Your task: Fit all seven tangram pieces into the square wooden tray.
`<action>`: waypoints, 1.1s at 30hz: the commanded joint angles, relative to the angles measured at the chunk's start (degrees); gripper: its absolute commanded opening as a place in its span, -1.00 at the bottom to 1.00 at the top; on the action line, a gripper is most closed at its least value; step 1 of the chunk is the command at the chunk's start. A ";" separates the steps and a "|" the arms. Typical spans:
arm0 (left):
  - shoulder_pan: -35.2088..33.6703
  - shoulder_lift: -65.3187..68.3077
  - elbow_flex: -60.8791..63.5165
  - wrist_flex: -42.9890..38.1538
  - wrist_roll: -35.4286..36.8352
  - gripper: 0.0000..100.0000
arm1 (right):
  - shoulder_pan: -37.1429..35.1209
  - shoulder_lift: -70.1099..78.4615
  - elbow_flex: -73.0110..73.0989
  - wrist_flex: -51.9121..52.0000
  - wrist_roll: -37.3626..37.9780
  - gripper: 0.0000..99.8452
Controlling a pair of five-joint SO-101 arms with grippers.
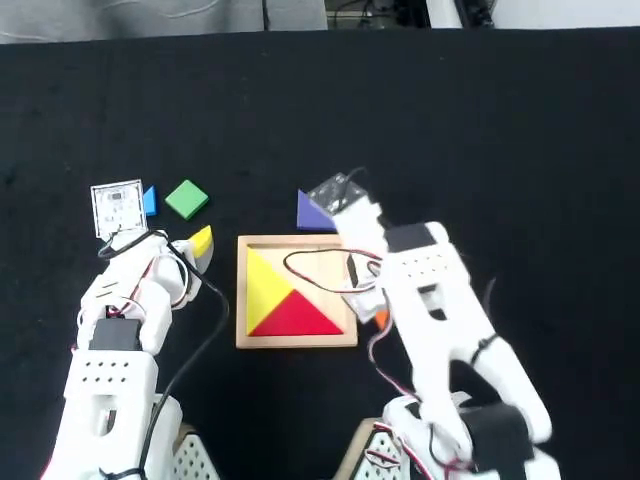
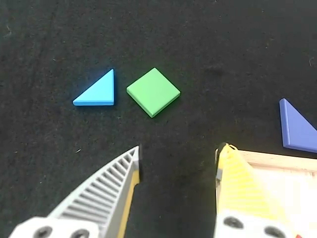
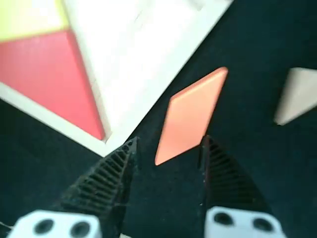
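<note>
While the right tool [image 3: 169, 144] stands open and empty astride the orange piece [image 3: 190, 116], closing off-centre could skew it against the tray [image 1: 296, 342] rim.

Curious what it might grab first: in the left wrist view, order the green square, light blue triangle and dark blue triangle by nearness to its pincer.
1. Green square, straight ahead of the left pincer.
2. Light blue triangle, beside the square.
3. Dark blue triangle, beyond the tray.
</note>
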 commanded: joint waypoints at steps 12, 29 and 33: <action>0.57 -0.97 -0.40 -0.97 0.35 -0.50 | 1.85 9.10 -2.15 -6.24 3.25 -0.69; 0.66 -0.88 -0.40 -0.97 0.35 -0.50 | 12.84 13.85 -7.60 -7.21 6.33 -0.69; 0.66 -0.88 -0.40 -0.97 0.35 -0.50 | 17.58 13.85 -9.63 -6.86 6.33 -0.69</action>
